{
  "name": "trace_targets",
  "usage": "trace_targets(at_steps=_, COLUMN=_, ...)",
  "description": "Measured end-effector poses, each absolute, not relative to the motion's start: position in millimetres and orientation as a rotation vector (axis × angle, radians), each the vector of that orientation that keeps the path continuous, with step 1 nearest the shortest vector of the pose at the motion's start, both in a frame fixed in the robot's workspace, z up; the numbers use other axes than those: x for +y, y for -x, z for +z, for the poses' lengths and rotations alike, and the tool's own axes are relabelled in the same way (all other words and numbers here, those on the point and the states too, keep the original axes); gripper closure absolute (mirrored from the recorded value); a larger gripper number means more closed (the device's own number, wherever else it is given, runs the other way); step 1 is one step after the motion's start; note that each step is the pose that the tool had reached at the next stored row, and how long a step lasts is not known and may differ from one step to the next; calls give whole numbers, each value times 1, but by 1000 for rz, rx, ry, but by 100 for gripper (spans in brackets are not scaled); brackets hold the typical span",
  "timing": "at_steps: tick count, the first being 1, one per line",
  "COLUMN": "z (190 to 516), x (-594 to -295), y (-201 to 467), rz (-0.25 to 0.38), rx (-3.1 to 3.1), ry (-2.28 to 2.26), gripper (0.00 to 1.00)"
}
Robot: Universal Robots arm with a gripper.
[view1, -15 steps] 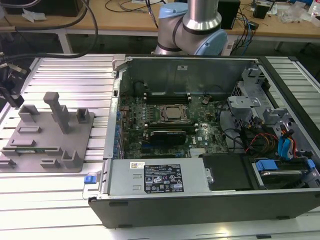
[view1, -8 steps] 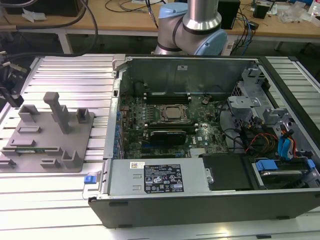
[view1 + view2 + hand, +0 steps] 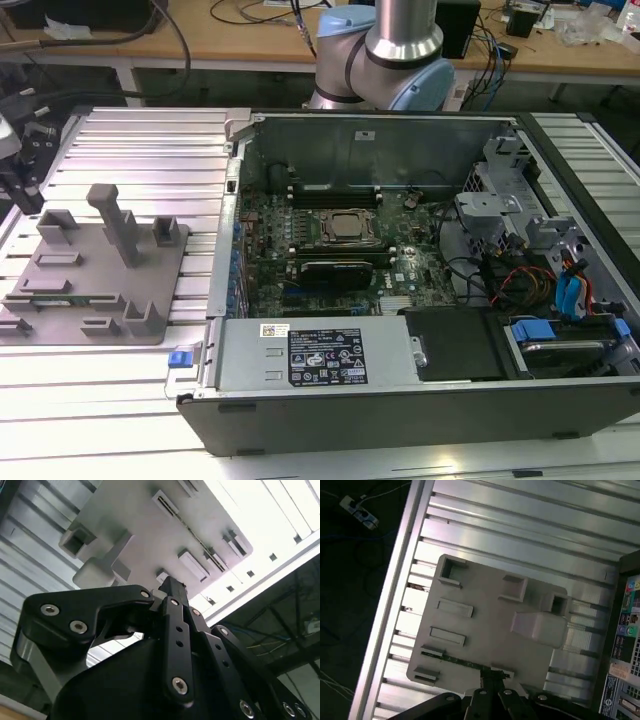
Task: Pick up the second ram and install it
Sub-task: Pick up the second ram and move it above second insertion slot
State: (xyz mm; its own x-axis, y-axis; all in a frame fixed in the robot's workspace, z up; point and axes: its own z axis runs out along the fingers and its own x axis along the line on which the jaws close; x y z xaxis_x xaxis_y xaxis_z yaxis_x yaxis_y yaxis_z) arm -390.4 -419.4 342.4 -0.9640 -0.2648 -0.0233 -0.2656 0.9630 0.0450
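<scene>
One grey fixture (image 3: 100, 290) on ribbed aluminium table (image 3: 150, 140), second ram (image 3: 460, 662) slotted in; hand (image 3: 492, 672) together nearby; wooden bench (image 3: 250, 45) behind.

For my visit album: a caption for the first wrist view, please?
The gripper poised beside the dark-green RAM stick lying along the edge of the grey fixture plate on a slotted aluminium table.

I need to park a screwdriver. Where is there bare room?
Bare, in the exterior view: the ribbed aluminium table beyond the grey plastic fixture plate, and the near strip before it, beside the open dark computer case. Crowded: the plate's blocks and the case's inside.
</scene>
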Motion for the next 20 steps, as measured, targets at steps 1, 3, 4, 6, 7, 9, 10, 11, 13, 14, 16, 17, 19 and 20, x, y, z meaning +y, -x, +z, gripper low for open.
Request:
trace_targets(at_steps=1, z=342, x=-419, y=390, rz=75, rx=3089, ry=472, gripper=92)
trace_targets(at_steps=3, z=342, x=-419, y=390, rz=76, rx=3072, ry=577, gripper=92)
trace_targets(at_steps=4, z=342, x=-419, y=390, rz=76, rx=3063, ry=631, gripper=92)
trace_targets(at_steps=6, z=342, x=-419, y=390, rz=77, rx=3045, ry=717, gripper=92)
trace_targets(at_steps=7, z=342, x=-419, y=390, rz=77, rx=3034, ry=767, gripper=92)
trace_targets(at_steps=9, z=341, x=-419, y=390, rz=78, rx=2998, ry=904, gripper=92)
trace_targets(at_steps=10, z=341, x=-419, y=390, rz=78, rx=2990, ry=933, gripper=92)
trace_targets(at_steps=11, z=341, x=-419, y=390, rz=78, rx=2982, ry=959, gripper=92)
trace_targets(at_steps=13, z=340, x=-419, y=390, rz=79, rx=2954, ry=1047, gripper=92)
trace_targets(at_steps=14, z=340, x=-419, y=390, rz=79, rx=2935, ry=1102, gripper=92)
trace_targets(at_steps=16, z=340, x=-419, y=390, rz=79, rx=2907, ry=1176, gripper=92)
trace_targets(at_steps=17, z=339, x=-419, y=390, rz=79, rx=2889, ry=1221, gripper=92)
trace_targets(at_steps=19, z=339, x=-419, y=390, rz=80, rx=2850, ry=1315, gripper=92)
trace_targets(at_steps=20, z=339, x=-419, y=390, rz=80, rx=2838, ry=1339, gripper=92)
